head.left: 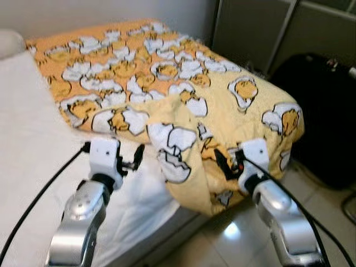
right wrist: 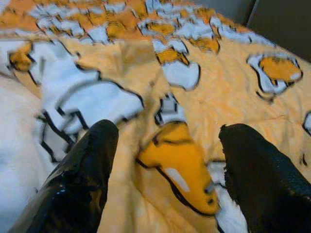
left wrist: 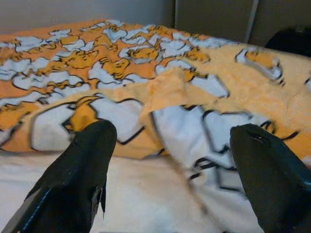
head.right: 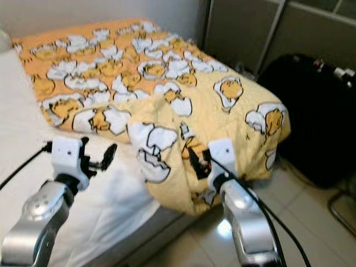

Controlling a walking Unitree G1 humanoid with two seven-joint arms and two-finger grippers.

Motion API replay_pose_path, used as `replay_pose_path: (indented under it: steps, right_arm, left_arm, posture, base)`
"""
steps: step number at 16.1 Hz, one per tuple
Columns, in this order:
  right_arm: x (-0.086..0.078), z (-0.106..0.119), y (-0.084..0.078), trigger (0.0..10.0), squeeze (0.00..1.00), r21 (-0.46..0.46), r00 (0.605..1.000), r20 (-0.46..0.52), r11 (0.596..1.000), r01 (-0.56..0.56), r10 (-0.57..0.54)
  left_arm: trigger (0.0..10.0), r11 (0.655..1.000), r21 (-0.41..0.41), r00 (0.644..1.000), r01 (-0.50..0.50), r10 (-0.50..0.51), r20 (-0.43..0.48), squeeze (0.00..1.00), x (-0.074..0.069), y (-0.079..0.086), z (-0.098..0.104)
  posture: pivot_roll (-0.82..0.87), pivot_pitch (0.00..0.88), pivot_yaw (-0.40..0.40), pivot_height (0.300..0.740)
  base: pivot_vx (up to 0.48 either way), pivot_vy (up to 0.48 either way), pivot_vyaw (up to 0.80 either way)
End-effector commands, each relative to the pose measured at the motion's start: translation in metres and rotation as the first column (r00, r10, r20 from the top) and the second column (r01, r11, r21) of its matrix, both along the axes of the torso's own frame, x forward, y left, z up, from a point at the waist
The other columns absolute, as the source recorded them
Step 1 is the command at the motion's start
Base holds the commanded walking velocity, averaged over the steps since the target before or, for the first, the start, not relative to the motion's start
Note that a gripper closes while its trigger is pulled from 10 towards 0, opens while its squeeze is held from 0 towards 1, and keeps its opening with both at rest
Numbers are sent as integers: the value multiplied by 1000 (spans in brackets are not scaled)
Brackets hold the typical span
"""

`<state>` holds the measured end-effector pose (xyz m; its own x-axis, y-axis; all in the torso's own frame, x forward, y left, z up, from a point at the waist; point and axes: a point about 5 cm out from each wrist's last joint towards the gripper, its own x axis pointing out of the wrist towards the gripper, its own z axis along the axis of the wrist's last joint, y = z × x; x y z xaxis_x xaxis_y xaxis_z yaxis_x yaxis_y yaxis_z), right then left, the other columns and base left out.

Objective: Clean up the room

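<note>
Bed (head.left: pixel 33 144) with white sheet runs along the left; part of a pale pillow (head.left: pixel 10 41) at its far left corner.

Left gripper (head.left: pixel 133 158) is raised over the white sheet, just short of the blanket's near edge. In the left wrist view its two black fingers (left wrist: pixel 80 170) stand wide apart, nothing between them; the blanket's folded edge lies ahead of them, not touched.

Blanket (head.left: pixel 167 78), yellow-orange with a white-and-orange cartoon egg print, covers the far and right part of the bed. Its near corner is rumpled into a fold (head.left: pixel 178 139) and hangs over the bed's side toward the tiled floor (head.left: pixel 233 239).

Right gripper (head.left: pixel 225 164) is at the hanging part of the blanket, beside the fold. Right wrist view shows the fingers (right wrist: pixel 82 174) spread wide with blanket cloth beyond and between them, not pinched.

Far right: a black suitcase (head.left: pixel 322 111) on the floor, near the bed's corner, in front of grey wardrobe doors (head.left: pixel 256 28).
</note>
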<state>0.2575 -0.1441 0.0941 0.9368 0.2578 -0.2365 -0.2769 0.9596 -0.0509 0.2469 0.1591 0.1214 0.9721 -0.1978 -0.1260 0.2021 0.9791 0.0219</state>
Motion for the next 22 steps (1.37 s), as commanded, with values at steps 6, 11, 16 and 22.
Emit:
replay_pose_path:
  steps: [6, 11, 16, 22]
  right_arm:
    - [5, 5, 4, 10000, 0, -37, 997, 28, 997, -65, 66]
    - [8, 5, 4, 10000, 0, -39, 997, 28, 996, -76, 77]
    - [7, 4, 1, 10000, 0, -36, 997, 18, 997, -73, 74]
    - [8, 3, -2, 10000, 0, -70, 997, 18, 995, -68, 70]
  left_arm:
    - [10000, 1000, -6, 1000, -19, 19, 5, 153, 0, 1, 2]
    - [10000, 999, -20, 999, -41, 41, -6, 141, 0, 4, 1]
    - [10000, 999, -17, 999, -49, 49, -18, 31, 0, 3, 0]
    - [10000, 999, -23, 999, -43, 43, -13, 35, -1, 0, 0]
  posture:
    - [38, 0, -17, 740]
    - [40, 0, -17, 740]
    - [34, 0, -18, 740]
    - [39, 0, -25, 740]
  base:
    - [0, -306, 496]
    - [0, 288, 569]
    - [0, 0, 0]
    - [192, 0, 344]
